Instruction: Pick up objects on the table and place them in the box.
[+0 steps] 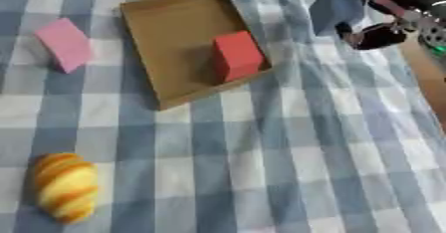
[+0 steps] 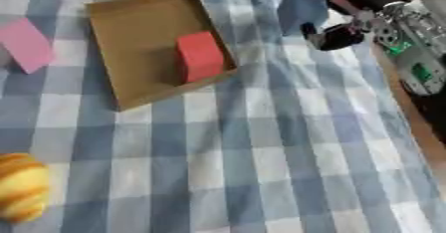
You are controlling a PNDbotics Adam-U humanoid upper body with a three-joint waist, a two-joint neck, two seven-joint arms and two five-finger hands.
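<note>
An open cardboard box [image 1: 166, 28] lies on the checked cloth at the upper middle, with a red block [image 1: 237, 55] standing in its near right corner. To the box's left a pink block [image 1: 64, 44] lies on the cloth. A striped yellow bread roll [image 1: 62, 187] rests at the lower left. My right hand [image 2: 340, 33] comes in from the upper right, to the right of the box and above the cloth, its fingers curled on a blue-grey block [image 2: 300, 5]. My left hand shows in no view.
The blue and white checked cloth [image 1: 287, 167] covers the table and is wrinkled near the box's right side. The table's brown right edge [image 1: 427, 72] runs under my right forearm [image 2: 409, 43].
</note>
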